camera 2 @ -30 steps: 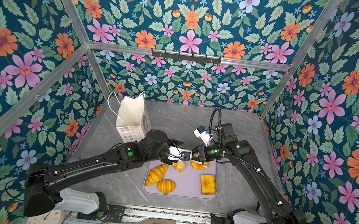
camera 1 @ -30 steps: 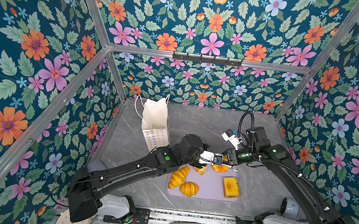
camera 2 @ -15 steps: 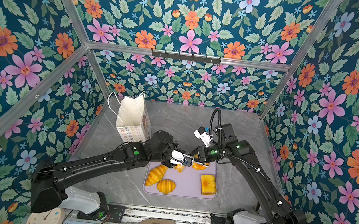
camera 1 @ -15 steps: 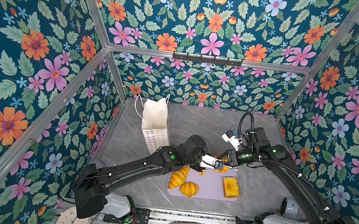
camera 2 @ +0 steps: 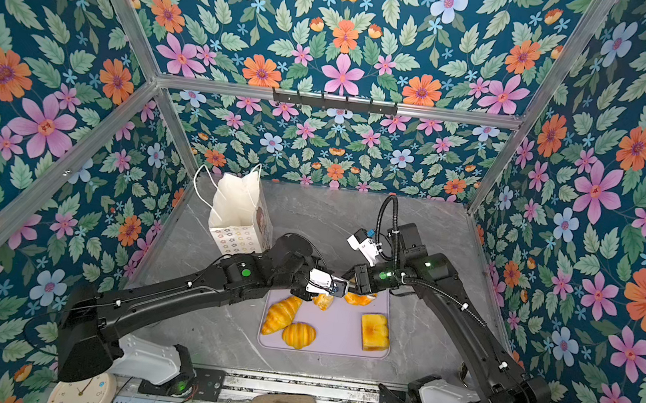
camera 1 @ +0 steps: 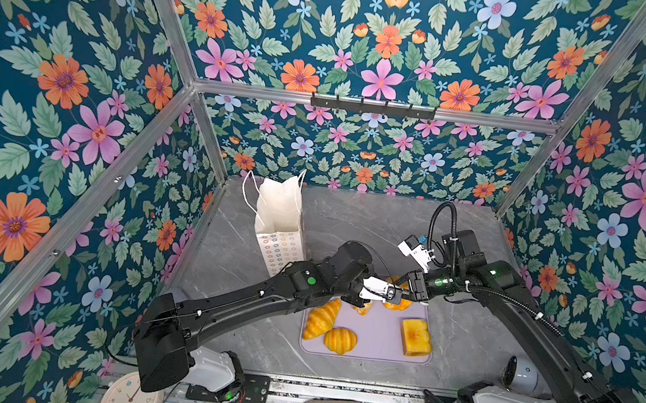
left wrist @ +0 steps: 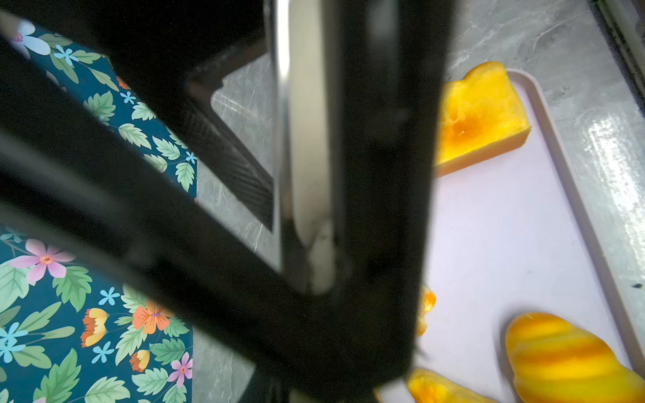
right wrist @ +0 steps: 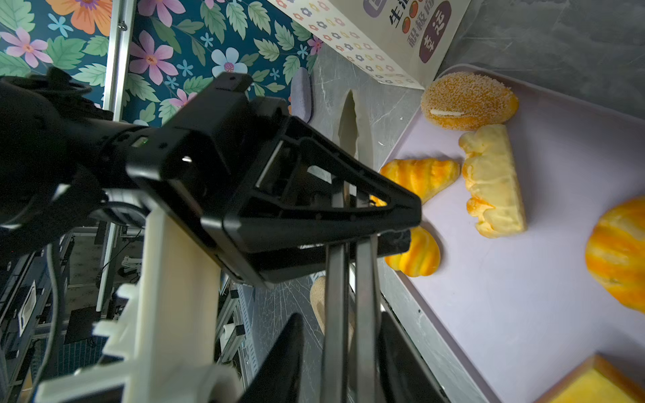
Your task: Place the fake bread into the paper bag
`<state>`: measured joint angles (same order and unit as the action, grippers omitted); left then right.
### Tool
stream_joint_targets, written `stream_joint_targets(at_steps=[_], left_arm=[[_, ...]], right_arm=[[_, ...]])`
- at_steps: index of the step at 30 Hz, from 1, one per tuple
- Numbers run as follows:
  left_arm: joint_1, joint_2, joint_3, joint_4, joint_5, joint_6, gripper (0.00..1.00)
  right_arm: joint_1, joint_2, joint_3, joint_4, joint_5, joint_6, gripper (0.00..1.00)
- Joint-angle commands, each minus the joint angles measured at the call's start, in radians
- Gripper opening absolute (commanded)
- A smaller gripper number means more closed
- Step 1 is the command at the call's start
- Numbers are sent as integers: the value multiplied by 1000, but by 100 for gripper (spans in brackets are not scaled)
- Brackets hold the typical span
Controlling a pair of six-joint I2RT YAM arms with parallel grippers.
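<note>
Jaws of left gripper (camera 1: 394, 294) and right gripper (camera 1: 405, 292) are held tip to tip over the tray (camera 1: 375, 338); the left is nearly closed, the right part open. Fake bread (camera 1: 322, 319) is left there, near the paper bag (camera 1: 278, 213) stood upright for loading.

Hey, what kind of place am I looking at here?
Probably a robot lab test cell: an aluminium frame with floral wall panels boxes in the tabletop, a left arm and a right arm are mounted at its front, and toy bread sits on a tray.
</note>
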<state>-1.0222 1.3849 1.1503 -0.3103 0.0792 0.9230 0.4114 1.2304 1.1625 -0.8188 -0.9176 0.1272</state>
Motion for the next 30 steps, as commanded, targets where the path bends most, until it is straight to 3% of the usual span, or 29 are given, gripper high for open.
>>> stream_joint_targets(at_steps=[1,21,24,27,30], left_arm=[[5,-8,15,79,-42,-34,6],[6,1,34,61,-41,92,7],[5,-5,28,70,-39,81,17],[5,-26,1,99,-45,66,40],[5,-62,-26,104,-43,32,47]], right_arm=[[3,6,-1,-54,-27,-23,31],[32,45,-3,-52,-45,-43,24],[31,46,-1,-51,-37,-41,21],[31,35,0,-42,-9,-23,17],[32,22,10,-65,51,-16,17]])
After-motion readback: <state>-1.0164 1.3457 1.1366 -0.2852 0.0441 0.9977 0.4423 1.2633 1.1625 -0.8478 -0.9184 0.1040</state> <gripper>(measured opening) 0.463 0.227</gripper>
